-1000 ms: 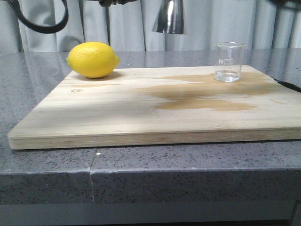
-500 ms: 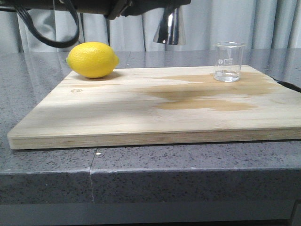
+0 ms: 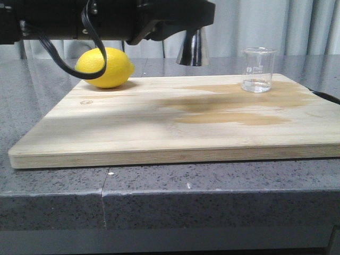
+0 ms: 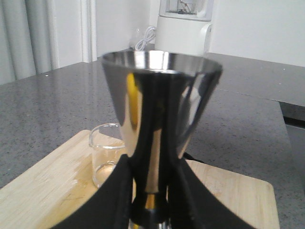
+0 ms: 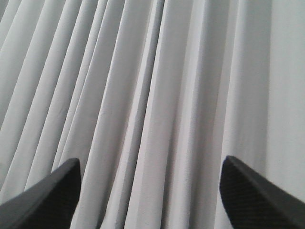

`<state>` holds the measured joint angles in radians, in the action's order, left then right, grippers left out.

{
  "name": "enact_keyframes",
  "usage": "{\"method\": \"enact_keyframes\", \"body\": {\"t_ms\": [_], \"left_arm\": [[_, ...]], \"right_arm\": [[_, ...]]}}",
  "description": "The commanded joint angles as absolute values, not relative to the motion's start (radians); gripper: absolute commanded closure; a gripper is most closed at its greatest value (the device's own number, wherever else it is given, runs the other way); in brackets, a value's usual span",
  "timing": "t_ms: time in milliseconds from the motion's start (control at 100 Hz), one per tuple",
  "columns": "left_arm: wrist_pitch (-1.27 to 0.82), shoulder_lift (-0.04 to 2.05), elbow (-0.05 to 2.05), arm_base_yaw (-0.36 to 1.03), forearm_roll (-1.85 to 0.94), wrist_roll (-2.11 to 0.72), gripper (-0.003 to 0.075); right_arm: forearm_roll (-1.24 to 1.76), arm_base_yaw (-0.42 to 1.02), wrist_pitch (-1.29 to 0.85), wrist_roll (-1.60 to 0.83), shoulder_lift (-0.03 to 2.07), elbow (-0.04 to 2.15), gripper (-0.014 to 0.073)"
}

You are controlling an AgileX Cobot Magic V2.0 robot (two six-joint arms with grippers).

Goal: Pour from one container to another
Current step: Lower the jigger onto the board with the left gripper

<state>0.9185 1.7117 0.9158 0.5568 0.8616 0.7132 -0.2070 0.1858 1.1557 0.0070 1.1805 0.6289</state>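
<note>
Over on the left, the lemon (image 3: 104,67) sits at the far left corner of the wooden board (image 3: 127,127), about ten o'clock from the board's middle, partly crossed by a black cable (image 3: 79,66) that loops down from the left arm (image 3: 106,18). That arm reaches in level across the top of the scene, and the left gripper (image 4: 151,191) has its two dark fingers (image 4: 114,195) pressed against the narrow waist of the steel jigger (image 4: 159,119), one on each side, so the jaws are closed down to the width of that waist. The jigger is held upright in the air, its lower cone (image 3: 193,48) showing just under the arm, above the far edge of the board and clear of it. A damp, darker patch (image 3: 234,109) spreads over the wood toward the right. The glass beaker (image 3: 258,69) stands upright on the board's far right corner, around two o'clock, well apart from the lemon, with a little clear liquid at its bottom. The right gripper (image 5: 151,191) faces only the pale curtain (image 5: 152,86), its fingertips (image 5: 47,193) spread wide apart with nothing between them.
</note>
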Motion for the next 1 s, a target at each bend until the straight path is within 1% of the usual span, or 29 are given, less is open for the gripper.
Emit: {"method": "enact_keyframes", "body": {"t_ms": [0, 120, 350, 660, 990], "left_arm": [[1.040, 1.689, 0.945, 0.536, 0.798, 0.709, 0.0739], [1.078, 1.716, 0.945, 0.514, 0.798, 0.709, 0.0739], [1.086, 1.748, 0.945, 0.490, 0.798, 0.674, 0.0739], [1.131, 1.822, 0.945, 0.490, 0.796, 0.659, 0.0739], [1.146, 1.839, 0.945, 0.490, 0.795, 0.631, 0.0739]], "right_arm": [[-0.200, 0.179, 1.230, 0.008, 1.153, 0.660, 0.0052], [-0.201, 0.179, 1.230, 0.008, 1.153, 0.660, 0.0052], [-0.201, 0.179, 1.230, 0.008, 1.153, 0.660, 0.0052], [-0.202, 0.179, 1.229, 0.008, 1.153, 0.660, 0.0052], [-0.202, 0.179, 1.229, 0.008, 1.153, 0.660, 0.0052]]}}
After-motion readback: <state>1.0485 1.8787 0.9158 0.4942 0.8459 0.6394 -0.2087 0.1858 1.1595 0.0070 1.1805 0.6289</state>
